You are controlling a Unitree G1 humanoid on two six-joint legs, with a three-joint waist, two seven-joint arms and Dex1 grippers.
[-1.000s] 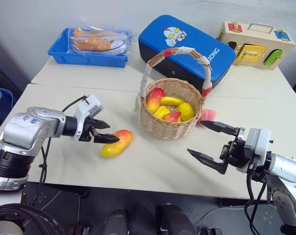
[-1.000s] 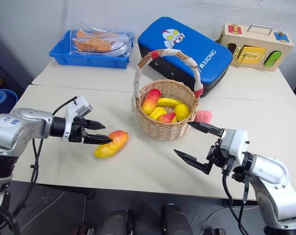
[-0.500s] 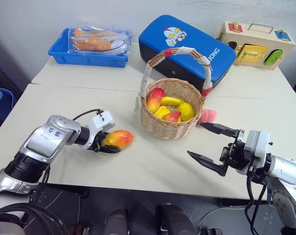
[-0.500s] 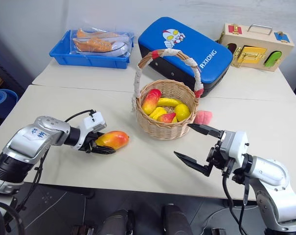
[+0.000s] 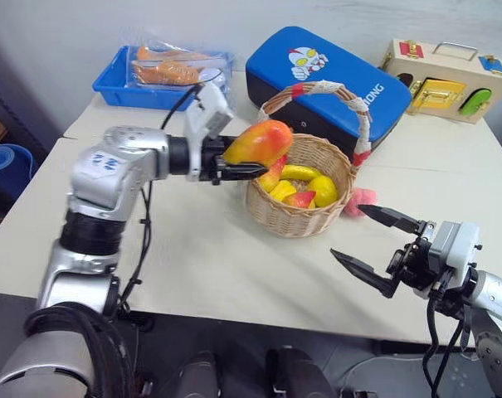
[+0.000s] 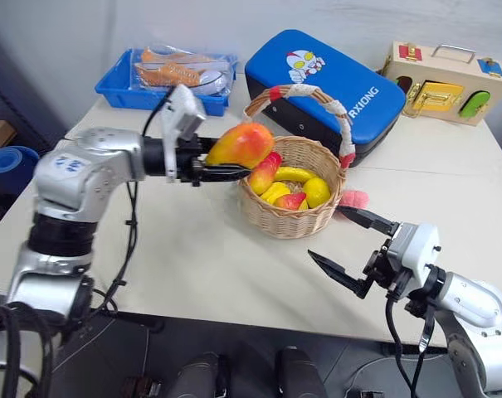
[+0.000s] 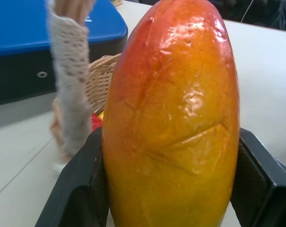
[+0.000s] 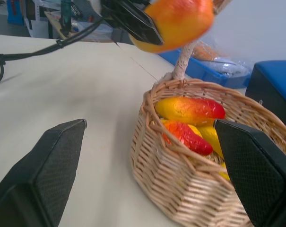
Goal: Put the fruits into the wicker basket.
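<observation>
The mango (image 5: 259,142) is clamped in the left tool (image 5: 234,162) and held in the air just left of the wicker basket (image 5: 300,217), which stands on a pale desk (image 5: 201,257) in front of a plain light wall. The basket holds several red-yellow fruits (image 5: 296,184), overlapping so that an exact count cannot be made, and a pink peach (image 5: 360,201) is partly hidden behind its right side. There are two tools: the right tool (image 5: 375,249) hovers low over the desk's right front with its fingers wide apart and nothing between them.
</observation>
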